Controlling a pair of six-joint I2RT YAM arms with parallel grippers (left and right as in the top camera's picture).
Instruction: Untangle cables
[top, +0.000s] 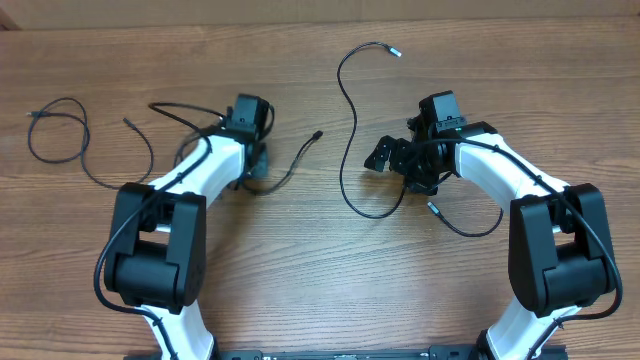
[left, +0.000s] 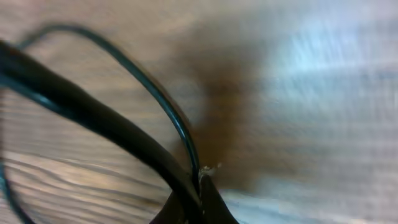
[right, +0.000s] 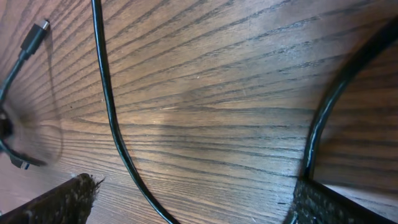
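Observation:
Several thin black cables lie apart on the wooden table. My left gripper (top: 257, 170) is shut on one cable (top: 296, 156), whose plug tip points up and right. In the left wrist view that thin cable (left: 158, 99) runs into the closed tips of the left gripper (left: 200, 182). My right gripper (top: 398, 170) stands open low over the long looping cable (top: 346, 120). In the right wrist view this cable (right: 112, 118) passes between the spread fingers (right: 65, 199) of the right gripper (right: 199, 208), untouched. A plug tip (right: 36, 36) shows at the upper left.
A separate cable (top: 58, 128) lies in a loop at the far left. Another short cable (top: 465, 225) curves by the right arm. A further loop (top: 180, 108) runs under the left arm. Thick black arm wires (right: 320, 124) hang close to both wrists.

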